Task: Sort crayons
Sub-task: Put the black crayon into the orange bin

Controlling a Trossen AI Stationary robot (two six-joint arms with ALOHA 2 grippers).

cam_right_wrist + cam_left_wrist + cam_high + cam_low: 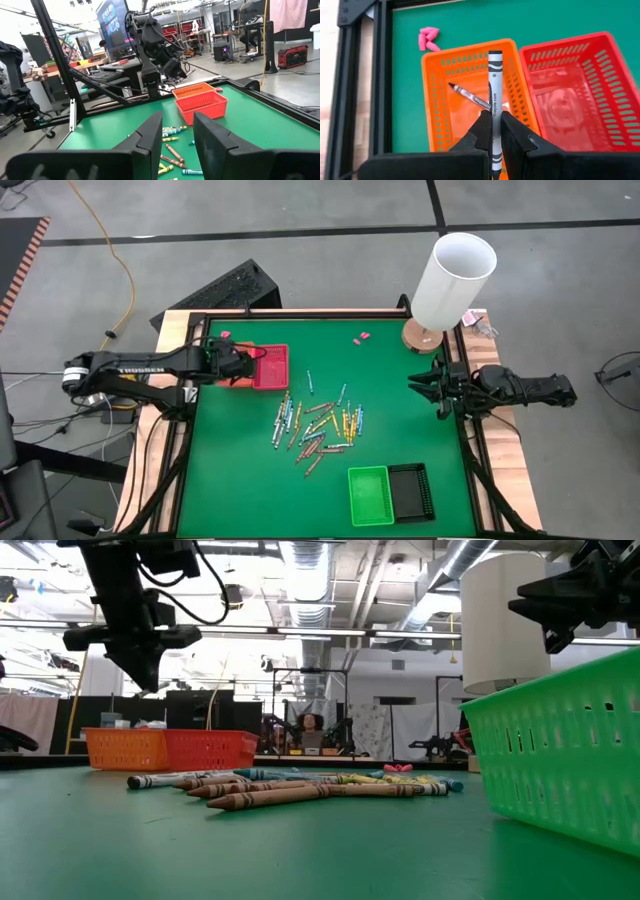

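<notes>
Crayons (318, 425) look light, stiff and snappable, best pinched mid-shaft; the left pincer (494, 131) grips a grey crayon (494, 100) above the orange tray (435, 100), the right pincer (176, 131) waits released.

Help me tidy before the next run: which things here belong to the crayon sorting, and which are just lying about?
Job:
- grey crayon in left tool
- crayon pile
- orange tray, one crayon inside
- red tray
- green tray
- black tray

Lying about:
- pink scraps
- white cylinder
</notes>
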